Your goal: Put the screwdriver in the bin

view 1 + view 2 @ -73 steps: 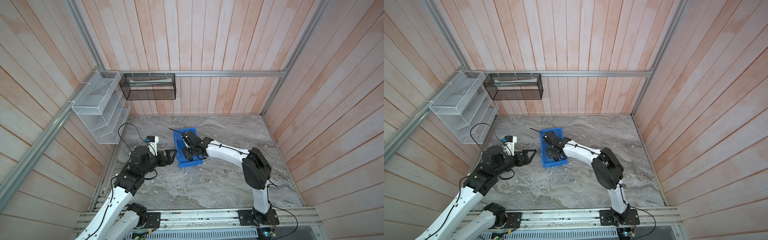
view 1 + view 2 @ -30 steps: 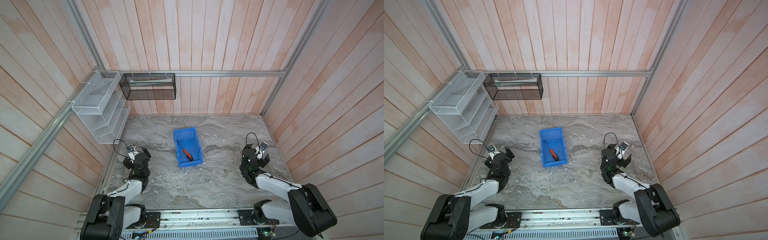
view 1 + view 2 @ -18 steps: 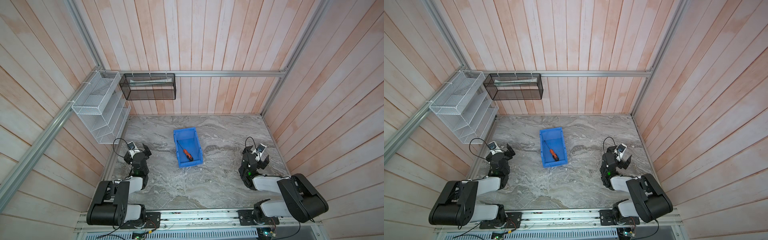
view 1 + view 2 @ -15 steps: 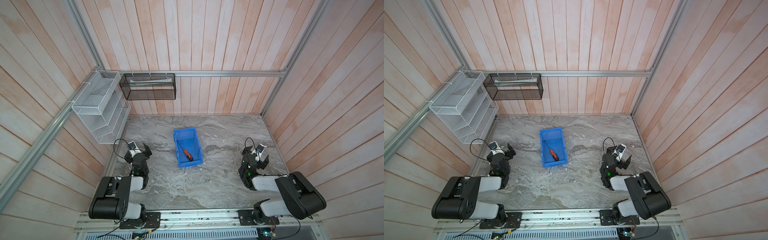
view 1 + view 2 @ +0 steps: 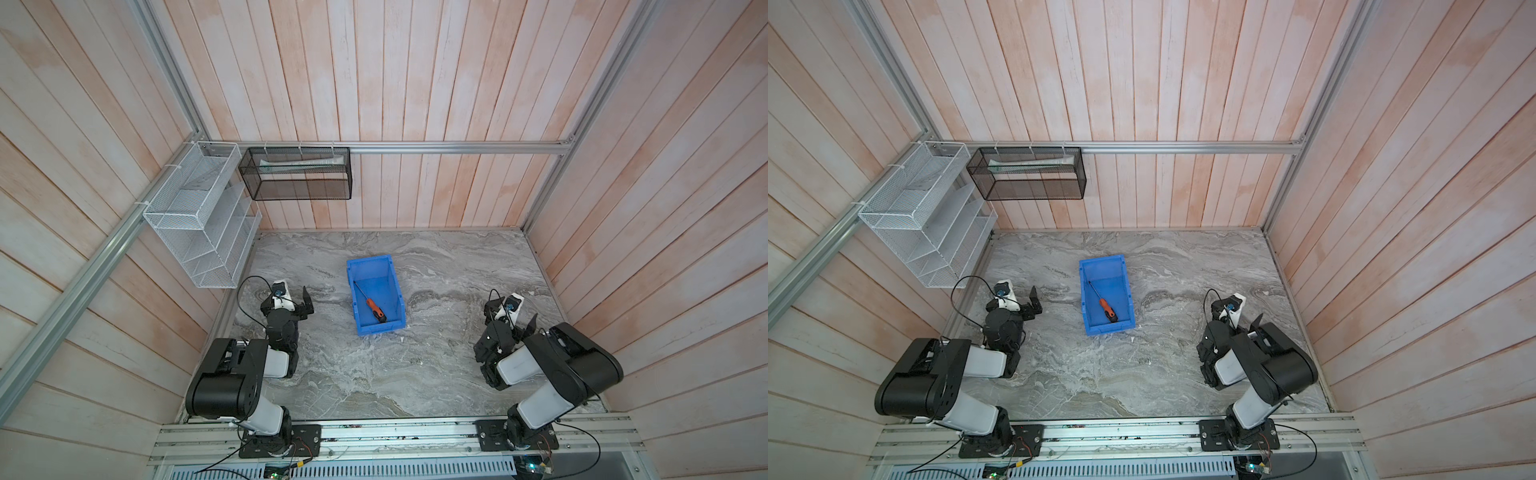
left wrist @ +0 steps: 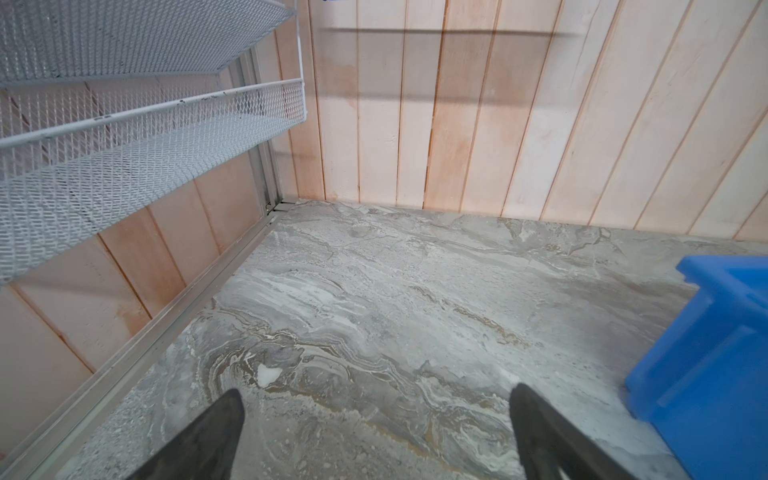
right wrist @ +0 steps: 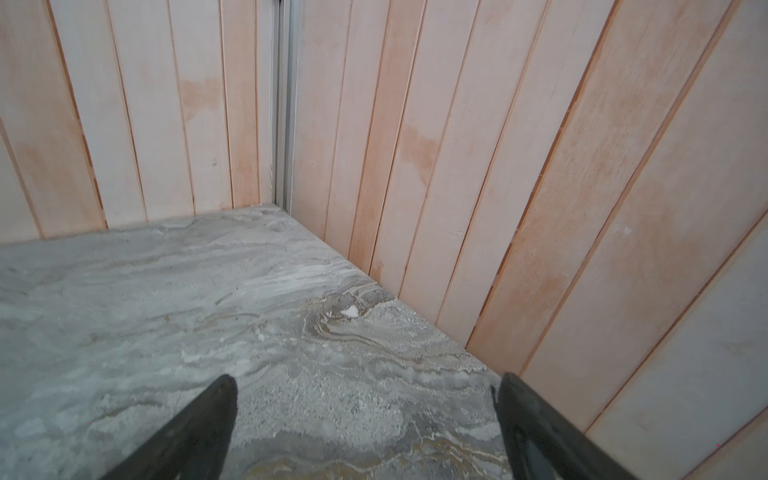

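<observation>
**1. Screwdriver.** The screwdriver [image 5: 375, 309] lies flat on the floor of the blue bin [image 5: 370, 262], inside its 4 walls. Its orange-and-black handle is at the end nearer the bin's low front lip. The thin dark shaft runs diagonally toward the bin's far left corner. Both grippers are well apart from it.

**2. Bin.** The bin stands near the middle of the grey marble-pattern tabletop [image 5: 436, 270], between the 2 arms. Its long axis runs front to back.

**3. Left gripper.** In the left wrist view, the 2 dark fingers of the left gripper [image 6: 376, 395] stand wide apart, with only bare tabletop between them. The jaws are spread and hold nothing. One outer wall of the bin shows in this view, off to the side of the fingers.

**4. Right gripper.** In the right wrist view, the right gripper [image 7: 365, 381] likewise has its fingers wide apart over bare tabletop, and it is empty. It faces a corner of the wood-slat walls.

**5. Arms.** In both top views, the left arm [image 5: 232, 374] and the right arm [image 5: 561, 370] are folded back near the front rail, each at its own side of the tabletop.

**6. Fixtures.** A white wire basket [image 5: 199, 232] hangs on the left wall. A black mesh basket [image 5: 297, 195] hangs on the rear wall and holds a pale tube-shaped item [image 5: 299, 164].
</observation>
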